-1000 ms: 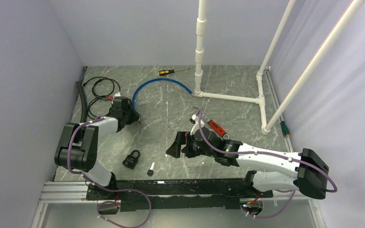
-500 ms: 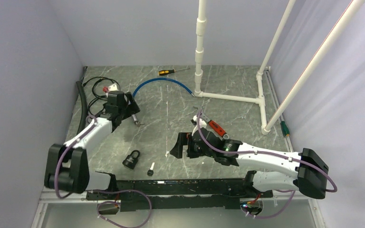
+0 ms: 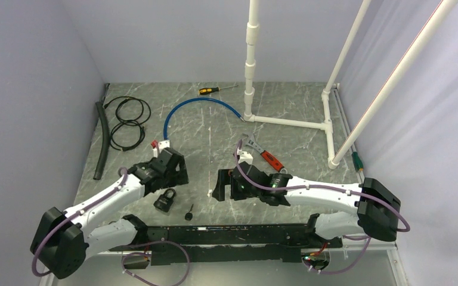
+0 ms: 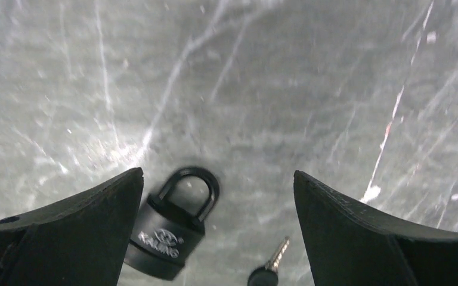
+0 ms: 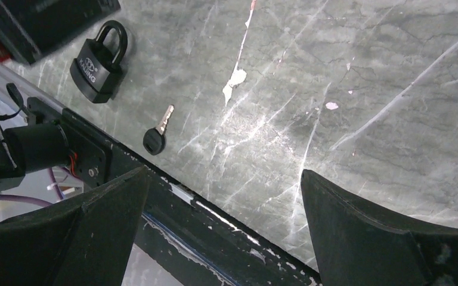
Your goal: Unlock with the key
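Note:
A black padlock (image 3: 166, 200) lies flat on the grey marble table, shackle closed. A small key (image 3: 188, 213) with a black head lies just right of it, apart from the lock. My left gripper (image 3: 172, 177) hovers right above the padlock, open. In the left wrist view the padlock (image 4: 170, 238) sits close to the left finger and the key (image 4: 268, 269) lies at the bottom edge, both between the spread fingers of the gripper (image 4: 217, 174). My right gripper (image 3: 219, 186) is open and empty, right of the key. Its wrist view shows the padlock (image 5: 98, 65) and key (image 5: 157, 136) ahead of the gripper (image 5: 223, 174).
A black mounting rail (image 3: 226, 232) runs along the near edge, just below the key. Farther back lie a red-handled tool (image 3: 271, 159), a blue hose (image 3: 200, 107), coiled black cables (image 3: 125, 119), a black tube (image 3: 101, 140), a screwdriver (image 3: 212, 90) and a white pipe frame (image 3: 286, 122).
The left arm swung from the cables at the back left down to just above the padlock, and its jaws opened wide. The right gripper lowered slightly.

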Robot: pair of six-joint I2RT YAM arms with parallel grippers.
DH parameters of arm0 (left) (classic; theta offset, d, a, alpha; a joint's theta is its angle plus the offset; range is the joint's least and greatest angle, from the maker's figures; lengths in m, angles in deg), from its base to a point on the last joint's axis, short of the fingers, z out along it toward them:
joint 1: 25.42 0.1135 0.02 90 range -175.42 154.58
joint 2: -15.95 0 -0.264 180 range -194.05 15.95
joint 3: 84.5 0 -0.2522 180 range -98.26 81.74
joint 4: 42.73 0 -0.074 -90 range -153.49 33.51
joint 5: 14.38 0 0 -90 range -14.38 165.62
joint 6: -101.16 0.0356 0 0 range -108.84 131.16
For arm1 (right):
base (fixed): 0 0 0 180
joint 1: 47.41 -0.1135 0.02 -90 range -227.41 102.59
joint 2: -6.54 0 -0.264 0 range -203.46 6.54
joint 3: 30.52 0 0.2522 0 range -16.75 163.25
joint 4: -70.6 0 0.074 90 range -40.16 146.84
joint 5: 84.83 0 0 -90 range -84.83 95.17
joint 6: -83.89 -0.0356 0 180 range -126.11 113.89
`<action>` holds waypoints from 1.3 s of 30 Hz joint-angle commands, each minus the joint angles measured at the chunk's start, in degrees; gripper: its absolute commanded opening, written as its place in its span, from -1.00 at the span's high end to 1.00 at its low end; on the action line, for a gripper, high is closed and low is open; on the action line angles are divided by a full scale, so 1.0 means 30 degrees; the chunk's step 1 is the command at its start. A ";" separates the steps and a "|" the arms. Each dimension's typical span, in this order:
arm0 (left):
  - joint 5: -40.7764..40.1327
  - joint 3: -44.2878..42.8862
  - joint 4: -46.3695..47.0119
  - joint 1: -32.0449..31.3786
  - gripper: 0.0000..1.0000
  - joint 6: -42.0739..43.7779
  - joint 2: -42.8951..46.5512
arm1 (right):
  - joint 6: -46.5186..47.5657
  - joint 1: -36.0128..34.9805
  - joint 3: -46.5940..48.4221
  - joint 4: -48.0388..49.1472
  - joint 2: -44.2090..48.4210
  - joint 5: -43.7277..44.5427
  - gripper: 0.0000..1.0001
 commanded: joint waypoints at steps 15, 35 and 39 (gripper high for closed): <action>-0.4003 -0.0839 -0.5818 -0.5622 -0.99 -0.9110 -0.4515 | -0.0332 -0.0242 -0.2000 0.1138 0.1235 -0.0499 -0.99; -0.1789 -0.0581 -0.4980 -0.5685 -0.85 -0.8362 -0.1864 | -0.0110 -0.0530 -0.0737 0.1587 -0.0925 -0.1226 -0.97; -0.2868 -0.0931 -0.7095 -0.6050 -0.86 -0.9567 -0.1172 | -0.0061 -0.0534 -0.0905 0.1654 -0.1107 -0.1302 -0.97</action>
